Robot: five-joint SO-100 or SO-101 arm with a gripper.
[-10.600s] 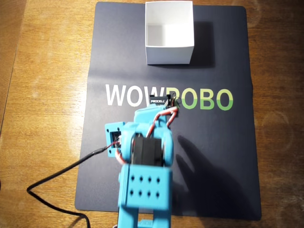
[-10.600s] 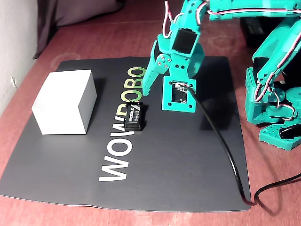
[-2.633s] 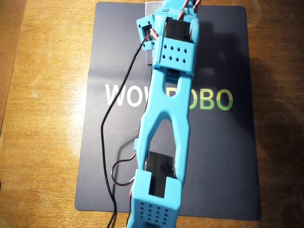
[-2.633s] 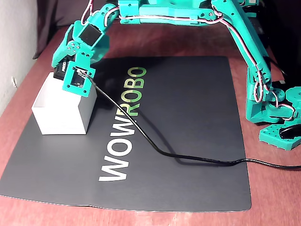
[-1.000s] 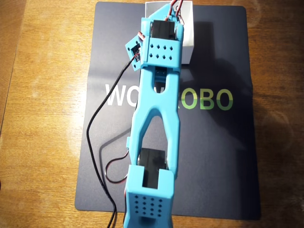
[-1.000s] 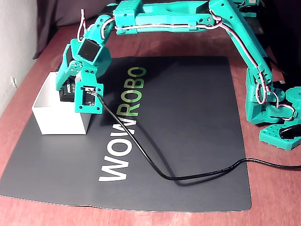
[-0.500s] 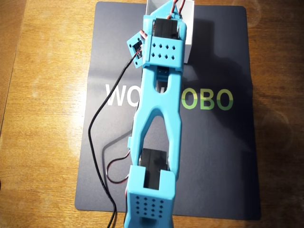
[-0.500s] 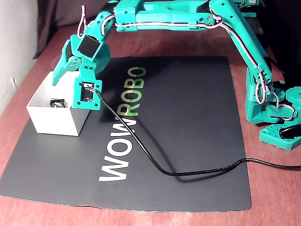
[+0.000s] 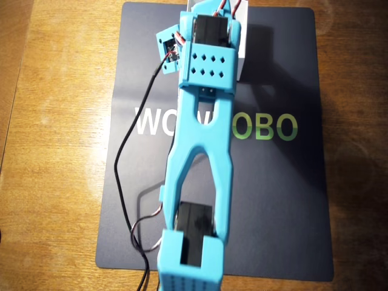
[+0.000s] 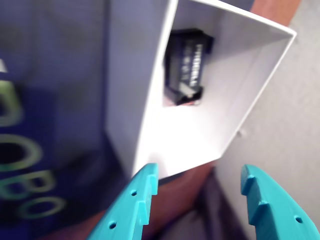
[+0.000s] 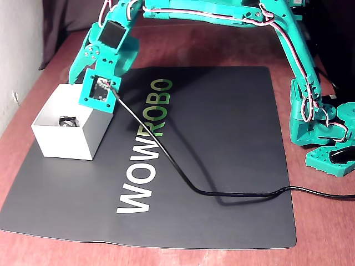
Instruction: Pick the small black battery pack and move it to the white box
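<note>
The small black battery pack (image 10: 187, 67) lies inside the white box (image 10: 235, 90), against one wall. In the fixed view the battery pack (image 11: 67, 120) shows on the floor of the box (image 11: 64, 145), which stands at the left end of the black mat. My teal gripper (image 10: 198, 175) hangs just above the box's open top, open and empty, its two fingers spread apart. In the fixed view the gripper (image 11: 79, 75) is over the box's far rim. In the overhead view the arm covers most of the box (image 9: 241, 60), and the battery is hidden.
A black mat (image 11: 222, 138) with WOWROBO lettering covers the wooden table. A black cable (image 11: 166, 160) runs from the wrist camera across the mat to the right. The arm's base (image 11: 324, 127) stands at the mat's right edge.
</note>
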